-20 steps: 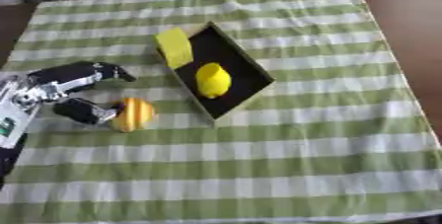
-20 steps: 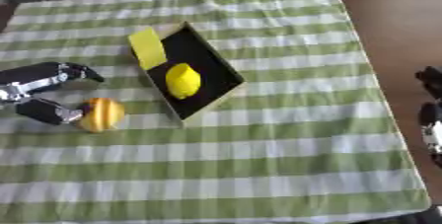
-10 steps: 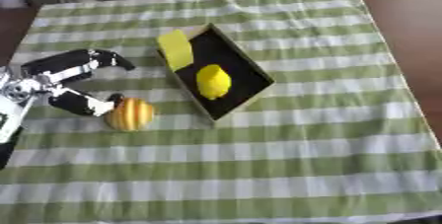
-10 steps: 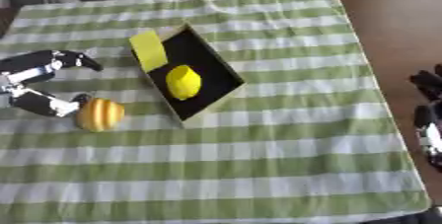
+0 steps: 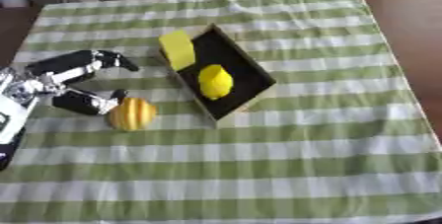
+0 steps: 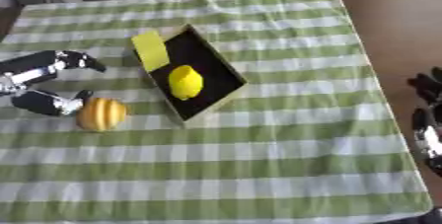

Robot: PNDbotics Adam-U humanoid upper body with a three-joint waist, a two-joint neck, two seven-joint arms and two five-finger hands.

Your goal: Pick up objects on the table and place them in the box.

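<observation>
Reaching in from the left edge, the black-and-silver left hand (image 5: 69, 82) lay over the green-and-white checked cloth (image 5: 285, 159) covering the desk, its fingers (image 5: 103, 60) spread wide and holding nothing. The thumb tip rested against, or just beside, a ribbed orange-yellow croissant (image 5: 131, 114) lying on the cloth to the left of the box. The shallow black rectangular box (image 5: 238, 62) sat askew near the cloth's middle, with what looked like a yellow bell pepper inside it and a flat yellow block (image 5: 178, 50) leaning at its upper-left end. The right hand (image 6: 424, 114) showed at the right edge, off the cloth, fingers relaxed.
</observation>
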